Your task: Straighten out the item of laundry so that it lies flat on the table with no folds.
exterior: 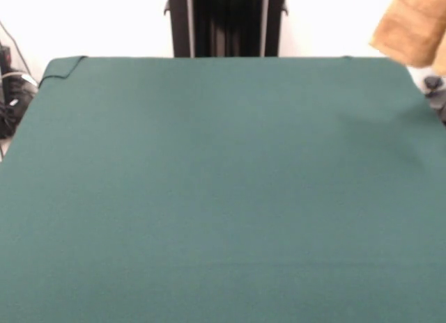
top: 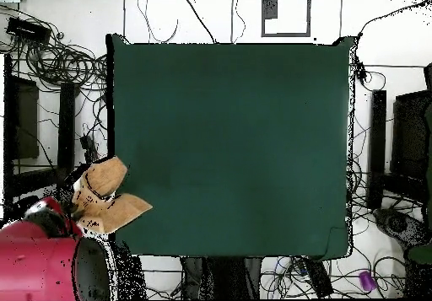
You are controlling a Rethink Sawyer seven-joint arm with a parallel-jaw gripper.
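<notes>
The orange-tan towel (exterior: 412, 27) hangs bunched in the air beyond the far right corner of the green table (exterior: 223, 198), off its surface. In the overhead view the towel (top: 108, 198) sits crumpled at the end of the red arm (top: 42, 260), over the table's (top: 232, 146) lower left corner and edge. My gripper (top: 84, 203) is mostly hidden by the cloth and holds the towel up. No label or border band can be made out.
The black pedestal (exterior: 226, 22) stands at the table's far side. Cables and dark equipment (top: 51, 61) lie on the floor around the table, with more gear (exterior: 10, 93) at the far left corner.
</notes>
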